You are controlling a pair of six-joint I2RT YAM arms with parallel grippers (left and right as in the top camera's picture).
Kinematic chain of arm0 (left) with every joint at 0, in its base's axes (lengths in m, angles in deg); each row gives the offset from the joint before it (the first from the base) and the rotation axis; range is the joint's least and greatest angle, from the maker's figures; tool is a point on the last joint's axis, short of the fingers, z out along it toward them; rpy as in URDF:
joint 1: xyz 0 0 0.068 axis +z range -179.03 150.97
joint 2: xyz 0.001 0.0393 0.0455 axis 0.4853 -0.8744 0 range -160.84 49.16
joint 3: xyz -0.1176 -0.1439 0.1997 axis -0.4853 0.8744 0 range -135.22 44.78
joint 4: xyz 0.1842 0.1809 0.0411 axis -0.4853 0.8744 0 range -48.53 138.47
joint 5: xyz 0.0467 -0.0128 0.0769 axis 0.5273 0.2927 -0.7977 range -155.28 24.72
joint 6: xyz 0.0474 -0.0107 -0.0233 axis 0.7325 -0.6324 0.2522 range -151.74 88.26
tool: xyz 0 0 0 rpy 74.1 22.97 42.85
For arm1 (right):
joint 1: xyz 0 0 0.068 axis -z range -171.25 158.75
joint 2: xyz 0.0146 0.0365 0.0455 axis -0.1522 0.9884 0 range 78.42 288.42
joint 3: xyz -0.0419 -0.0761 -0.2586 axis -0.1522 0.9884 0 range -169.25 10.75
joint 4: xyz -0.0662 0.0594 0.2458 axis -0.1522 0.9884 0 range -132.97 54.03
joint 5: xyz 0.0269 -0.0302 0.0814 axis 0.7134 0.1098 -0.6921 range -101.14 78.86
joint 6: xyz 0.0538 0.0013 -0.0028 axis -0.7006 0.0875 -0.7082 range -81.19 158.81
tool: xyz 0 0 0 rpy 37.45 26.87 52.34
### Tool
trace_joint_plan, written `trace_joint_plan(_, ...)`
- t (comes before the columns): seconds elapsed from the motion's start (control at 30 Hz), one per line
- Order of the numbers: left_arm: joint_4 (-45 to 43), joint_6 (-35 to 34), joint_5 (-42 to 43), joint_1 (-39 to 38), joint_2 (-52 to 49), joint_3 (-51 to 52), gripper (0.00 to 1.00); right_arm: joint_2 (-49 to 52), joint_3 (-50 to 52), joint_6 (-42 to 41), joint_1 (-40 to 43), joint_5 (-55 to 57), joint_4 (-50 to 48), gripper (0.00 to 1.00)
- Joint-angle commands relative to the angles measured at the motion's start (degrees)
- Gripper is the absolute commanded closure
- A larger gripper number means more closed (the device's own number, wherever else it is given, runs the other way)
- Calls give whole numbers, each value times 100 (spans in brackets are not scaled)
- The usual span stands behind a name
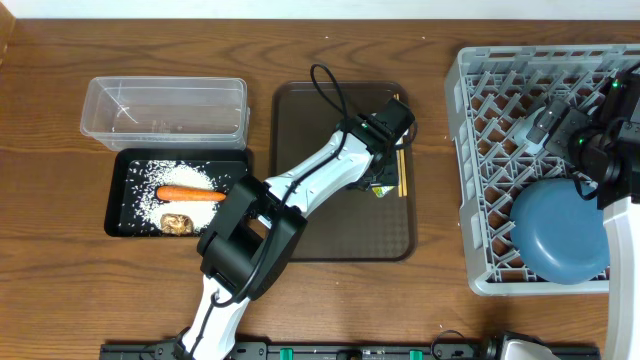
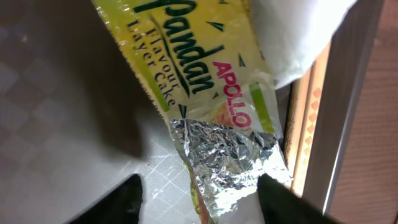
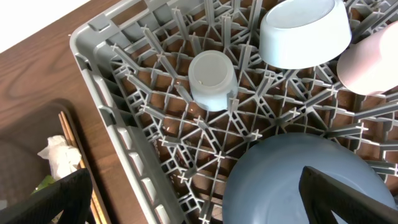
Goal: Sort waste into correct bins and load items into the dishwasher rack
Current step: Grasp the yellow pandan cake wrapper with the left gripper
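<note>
A green-yellow wrapper (image 2: 186,68) lies on the brown serving tray (image 1: 300,120), its torn foil end (image 2: 230,149) between the fingers of my left gripper (image 2: 202,202), (image 1: 385,182). The jaws stand apart around it, with a gap on the left side. Crumpled white tissue (image 2: 292,31) and wooden chopsticks (image 2: 305,124), (image 1: 401,170) lie beside it. The black tray (image 1: 125,200) holds rice, an orange carrot (image 1: 190,194) and a brown lump (image 1: 178,222). My right gripper (image 3: 199,199), (image 1: 547,127) hangs open over the grey rack (image 1: 470,180), above the dark-blue plate (image 3: 286,180), (image 1: 560,228).
The clear tub (image 1: 165,108) stands behind the black tray. In the rack a small pale cup (image 3: 211,81), the white bowl (image 3: 305,31) and a second cup (image 3: 370,59) sit upside down. The left arm stretches across the tray from the front.
</note>
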Motion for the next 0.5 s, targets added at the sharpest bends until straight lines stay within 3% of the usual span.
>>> trace_joint_plan(0.0, 35, 2, -98, 17, -114, -33, 57, 7, -52, 2, 31, 20, -9, 1)
trace_joint_plan(0.1, 39, 2, -142, 17, -114, -33, 81, 7, -52, 2, 31, 20, -9, 1)
trace_joint_plan(0.37, 358, 9, -334, 205, 140, -35, 94, 7, -52, 2, 31, 20, -9, 1)
trace_joint_plan(0.47, 540, 4, -334, 442, 400, -35, 94, 7, -52, 2, 31, 20, -9, 1)
